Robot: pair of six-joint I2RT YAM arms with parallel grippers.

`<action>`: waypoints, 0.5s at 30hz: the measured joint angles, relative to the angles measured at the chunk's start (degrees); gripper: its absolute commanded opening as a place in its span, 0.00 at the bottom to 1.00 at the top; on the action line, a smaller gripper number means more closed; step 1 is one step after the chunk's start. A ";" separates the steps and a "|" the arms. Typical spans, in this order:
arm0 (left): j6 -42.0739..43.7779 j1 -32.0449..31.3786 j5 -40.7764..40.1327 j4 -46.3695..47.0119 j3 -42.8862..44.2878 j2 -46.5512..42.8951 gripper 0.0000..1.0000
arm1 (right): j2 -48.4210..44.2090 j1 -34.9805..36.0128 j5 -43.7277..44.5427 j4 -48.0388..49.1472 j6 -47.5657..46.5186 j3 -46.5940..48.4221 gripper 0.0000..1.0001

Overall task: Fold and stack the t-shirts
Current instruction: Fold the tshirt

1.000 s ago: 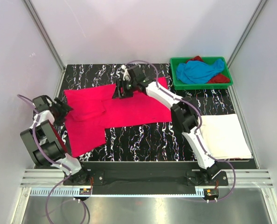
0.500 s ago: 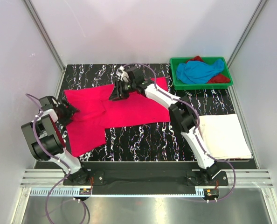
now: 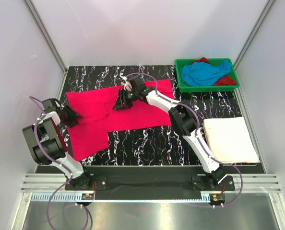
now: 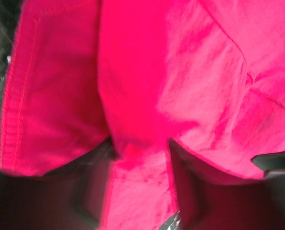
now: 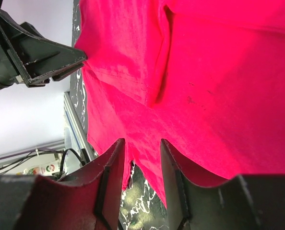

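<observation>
A hot pink t-shirt [image 3: 137,112] lies spread on the black marbled table, its lower part hanging toward the near left. My left gripper [image 3: 71,116] sits at the shirt's left edge. In the left wrist view its jaws [image 4: 140,146] stand apart with pink cloth [image 4: 205,72] between them. My right gripper [image 3: 119,104] rests on the shirt's upper middle. It is open [image 5: 141,143], straddling a strip of pink cloth [image 5: 219,72] with table showing below it. A white t-shirt [image 3: 229,139] lies folded at the right. The sky blue shirt [image 3: 205,73] and the dark red one [image 3: 226,80] are bunched in a tray.
The green tray [image 3: 207,87] stands at the far right corner. Grey walls and metal posts enclose the table on three sides. A rail runs along the near edge by both arm bases. Bare table shows between the pink and white shirts.
The right gripper has slid toward the near left across the pink shirt, its jaws narrowing. The left gripper has edged right onto the shirt's left edge and narrowed too.
</observation>
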 measured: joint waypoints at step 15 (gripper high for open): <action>-2.86 1.81 -4.48 -10.27 0.55 -8.15 0.40 | 0.00 0.55 0.13 0.09 0.22 -0.37 0.42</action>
